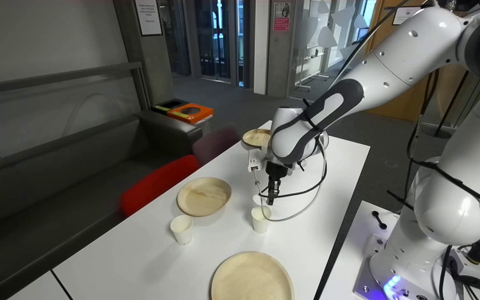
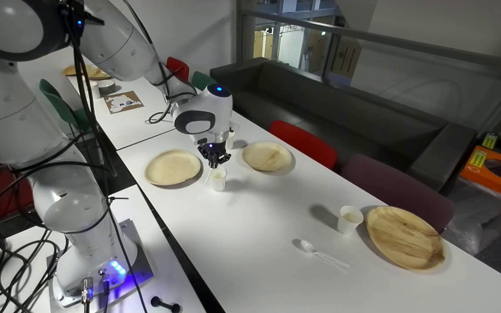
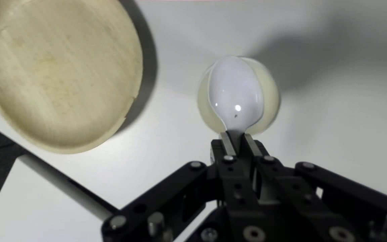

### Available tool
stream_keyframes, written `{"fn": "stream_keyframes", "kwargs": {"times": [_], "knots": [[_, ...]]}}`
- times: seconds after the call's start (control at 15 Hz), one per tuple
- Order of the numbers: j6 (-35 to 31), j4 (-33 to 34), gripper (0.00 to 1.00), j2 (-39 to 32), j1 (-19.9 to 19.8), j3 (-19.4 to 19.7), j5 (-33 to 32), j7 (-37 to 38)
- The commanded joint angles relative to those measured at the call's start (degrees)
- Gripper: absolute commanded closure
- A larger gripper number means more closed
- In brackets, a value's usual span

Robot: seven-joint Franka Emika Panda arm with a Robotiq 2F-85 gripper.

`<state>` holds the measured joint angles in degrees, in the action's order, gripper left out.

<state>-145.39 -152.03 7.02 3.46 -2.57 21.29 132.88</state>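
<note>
My gripper [image 3: 236,137] is shut on a white plastic spoon [image 3: 235,89], gripping it by the narrow part just behind the bowl. In the wrist view the spoon's bowl covers much of a pale paper cup [image 3: 271,95]. Both exterior views show that cup [image 1: 261,223] upright on the white table, close under the gripper [image 2: 214,164]. From here I cannot tell whether spoon and cup touch. The spoon's handle sticks out below the fingers. A round wooden plate [image 3: 59,67] lies to the left of the cup in the wrist view.
Two more plates [image 1: 204,196] [image 2: 405,238] and two more cups stand on the table. A second white spoon [image 2: 320,254] lies beyond. Cables [image 1: 321,183] hang in a loop by the wrist. Chairs [image 1: 161,181] and a grey sofa [image 2: 342,104] line the far side.
</note>
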Motion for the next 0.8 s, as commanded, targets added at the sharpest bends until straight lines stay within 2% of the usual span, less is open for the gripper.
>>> {"fn": "stream_keyframes", "kwargs": {"times": [0.0,0.33,0.53,0.73], "knots": [[9.1,-2.0,0.97,9.2,-1.0,0.4,-0.4,-1.5],[15.0,-1.2,0.97,14.7,-3.2,-0.3,-2.5,0.5],[11.7,-1.5,0.97,12.7,-2.3,-3.1,-1.7,4.8],[9.6,-1.3,0.97,8.8,0.3,-5.5,2.5,8.7]]}}
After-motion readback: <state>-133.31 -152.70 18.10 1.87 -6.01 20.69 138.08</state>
